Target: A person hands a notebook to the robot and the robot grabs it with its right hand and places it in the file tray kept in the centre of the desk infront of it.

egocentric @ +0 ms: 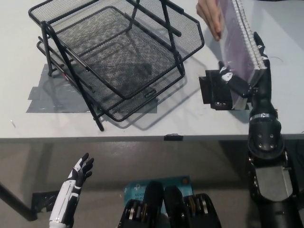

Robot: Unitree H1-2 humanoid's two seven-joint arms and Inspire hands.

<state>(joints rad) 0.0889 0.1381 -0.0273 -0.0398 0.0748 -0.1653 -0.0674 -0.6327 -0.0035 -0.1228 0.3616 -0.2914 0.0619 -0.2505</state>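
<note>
A pale grey desk (156, 121) carries a black wire-mesh file tray (118, 57) with stacked tiers, well to the left of the black right hand (247, 83). Grey tape strips (52, 97) lie flat on the desk under the tray's near-left corner. A small black patch (213, 92) lies on the surface just beside that hand, on its left

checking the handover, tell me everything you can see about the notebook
The notebook is spiral-bound, with a purple cover and a pale wire coil running along its right edge. It stands tilted on edge over the right side of the grey desk, right of the black mesh file tray. A person's hand holds its top left edge. The robot's black right hand grips its lower part, thumb on the cover and fingers behind the coil side. Its top runs out of the picture.
</note>
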